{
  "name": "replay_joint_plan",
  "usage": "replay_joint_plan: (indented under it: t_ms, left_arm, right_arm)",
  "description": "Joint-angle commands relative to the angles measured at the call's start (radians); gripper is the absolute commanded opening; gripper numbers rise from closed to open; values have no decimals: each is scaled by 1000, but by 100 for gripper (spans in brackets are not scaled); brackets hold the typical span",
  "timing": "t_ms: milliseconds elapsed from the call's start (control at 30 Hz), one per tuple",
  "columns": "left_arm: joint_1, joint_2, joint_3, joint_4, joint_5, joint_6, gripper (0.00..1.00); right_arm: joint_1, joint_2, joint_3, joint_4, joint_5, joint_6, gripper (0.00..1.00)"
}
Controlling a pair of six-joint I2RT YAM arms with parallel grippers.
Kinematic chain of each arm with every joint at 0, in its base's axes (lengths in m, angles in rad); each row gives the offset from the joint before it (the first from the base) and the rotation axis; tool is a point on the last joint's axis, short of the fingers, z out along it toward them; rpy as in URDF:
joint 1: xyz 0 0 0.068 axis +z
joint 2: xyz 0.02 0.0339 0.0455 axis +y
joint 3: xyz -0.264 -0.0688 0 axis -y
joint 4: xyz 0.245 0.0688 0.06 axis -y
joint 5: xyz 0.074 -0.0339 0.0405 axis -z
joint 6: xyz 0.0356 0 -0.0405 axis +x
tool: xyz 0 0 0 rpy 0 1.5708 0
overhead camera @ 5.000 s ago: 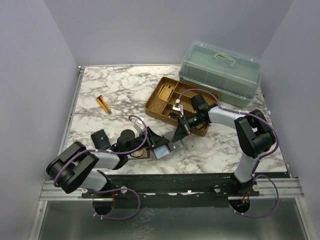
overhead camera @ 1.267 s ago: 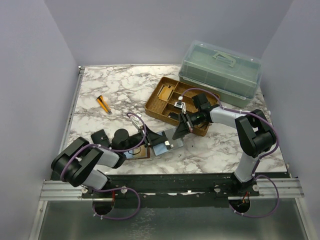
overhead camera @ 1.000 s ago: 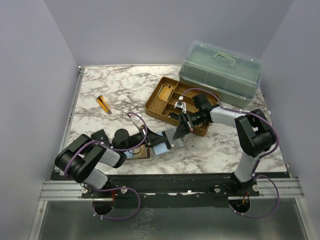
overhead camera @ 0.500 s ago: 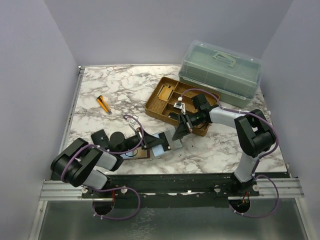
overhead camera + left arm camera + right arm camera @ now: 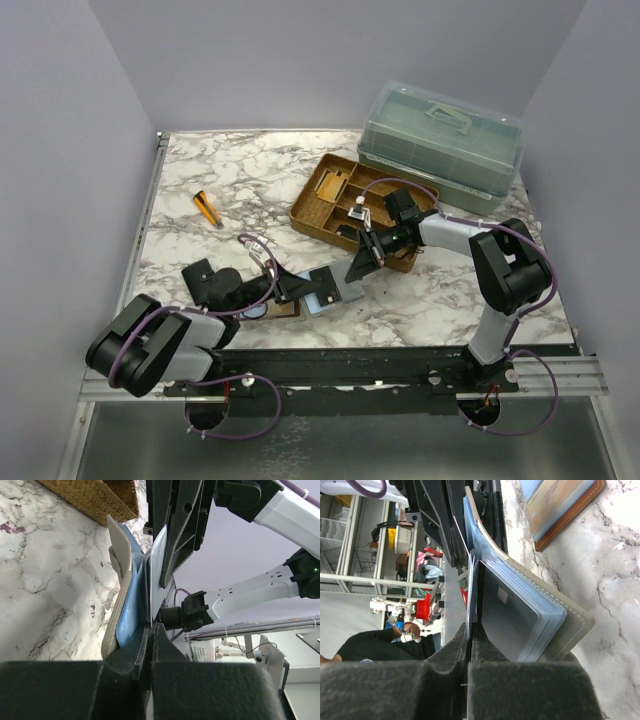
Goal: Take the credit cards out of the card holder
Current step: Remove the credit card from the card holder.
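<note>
Marble (image 5: pixel 220 170) — card holder (image 5: pixel 280 311) beside left pincer (image 5: pixel 303 288)

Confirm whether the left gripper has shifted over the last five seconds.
Yes. The left gripper has swung its rear leftward, away from the wicker tray and toward the table edge, now shut on the blue-grey folder.

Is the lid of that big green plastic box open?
No, the green box is shut; no gap shows between top and base.
</note>
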Motion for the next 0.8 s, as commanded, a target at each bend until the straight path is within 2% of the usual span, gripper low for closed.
replay_joint_plan:
  t_ms: [0,267,500,633,767]
  left_arm:
    - [27,-101,-13,-159,23,62,0]
    - [63,-336,-18,-435,-13,102,0]
    - [76,-570,26,-782,-109,172,0]
    - [81,-640,63,-919,-161,211,0]
    - [88,-639,76,-954,-178,223,0]
  right_arm:
    - [-7,-33,1,-43,30,-46,0]
    - [-6,-38,-2,-83,160,-108,0]
    - [35,-35,10,-109,278,-147,0]
    - [53,-19,23,-117,300,-153,0]
    - [69,8,41,-131,317,-161,0]
